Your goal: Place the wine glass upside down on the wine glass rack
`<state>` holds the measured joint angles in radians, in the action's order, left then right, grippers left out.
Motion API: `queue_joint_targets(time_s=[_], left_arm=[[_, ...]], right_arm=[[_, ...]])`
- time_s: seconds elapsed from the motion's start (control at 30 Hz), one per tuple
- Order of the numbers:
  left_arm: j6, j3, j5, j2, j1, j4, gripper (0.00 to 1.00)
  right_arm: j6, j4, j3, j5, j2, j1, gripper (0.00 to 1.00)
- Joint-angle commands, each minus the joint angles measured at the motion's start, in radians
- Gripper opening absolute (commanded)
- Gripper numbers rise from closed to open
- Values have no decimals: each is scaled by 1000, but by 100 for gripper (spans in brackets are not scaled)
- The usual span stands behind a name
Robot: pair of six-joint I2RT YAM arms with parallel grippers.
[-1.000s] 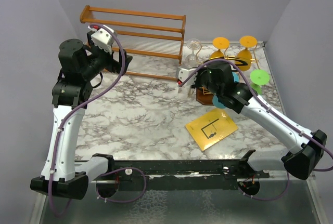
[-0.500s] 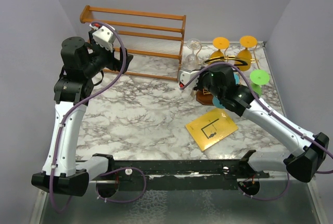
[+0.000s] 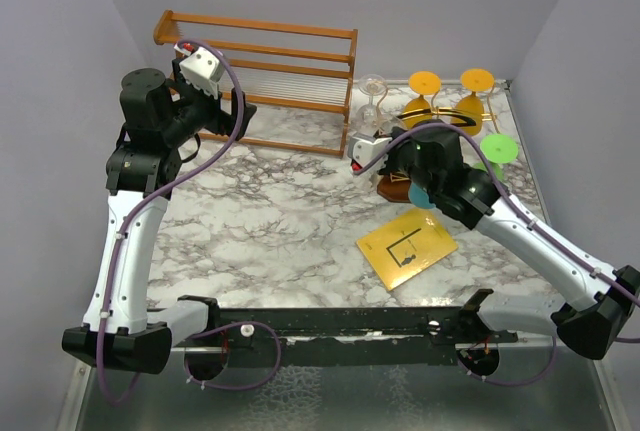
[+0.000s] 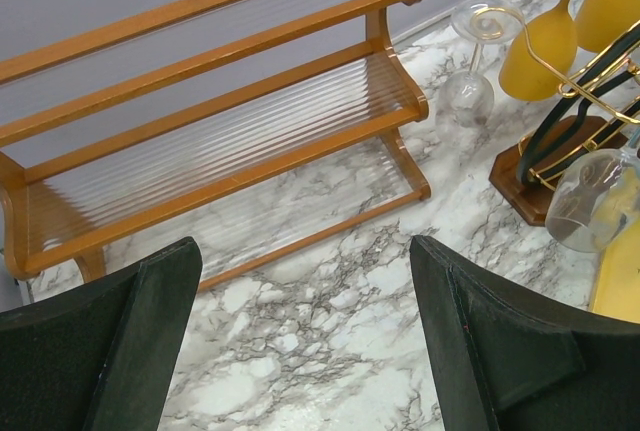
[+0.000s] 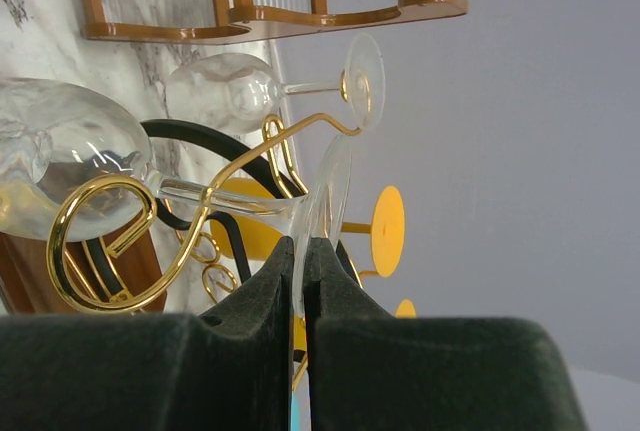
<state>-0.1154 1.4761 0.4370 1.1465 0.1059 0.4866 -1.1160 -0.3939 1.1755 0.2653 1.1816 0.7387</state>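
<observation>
The wine glass [image 5: 70, 146] is at the wine glass rack [image 5: 130, 276], its foot pinched in the narrowly closed right gripper [image 5: 303, 256]. Its stem runs sideways from the gripper, across a curled hook. The left gripper [image 4: 305, 256], spread wide, is well apart.

Mid bench [image 3: 270, 216] is open; a wooden shelf [image 3: 262, 51] walls the far edge, the wine glass rack [image 4: 520, 186] crowds the far right corner.

A wooden slatted shelf [image 3: 255, 28] stands on the marble table [image 3: 280, 221]; a yellow card [image 3: 407, 246] lies flat.
</observation>
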Motion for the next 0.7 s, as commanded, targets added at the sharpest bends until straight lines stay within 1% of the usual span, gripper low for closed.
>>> queue_joint_targets(time_s=[0.0,0.3,0.67], left_arm=[[-3,16,16,-3,-6,-30,88],[-11,15,13,-1,-8,-30,88],[-10,11,18,-1,-11,-31,88]], right_arm=[[-28,5,-8,7,-38,5,1],[-49,-50,-17,-10,-58,4,1],[-51,-134,-13,-72,-84,4,1]])
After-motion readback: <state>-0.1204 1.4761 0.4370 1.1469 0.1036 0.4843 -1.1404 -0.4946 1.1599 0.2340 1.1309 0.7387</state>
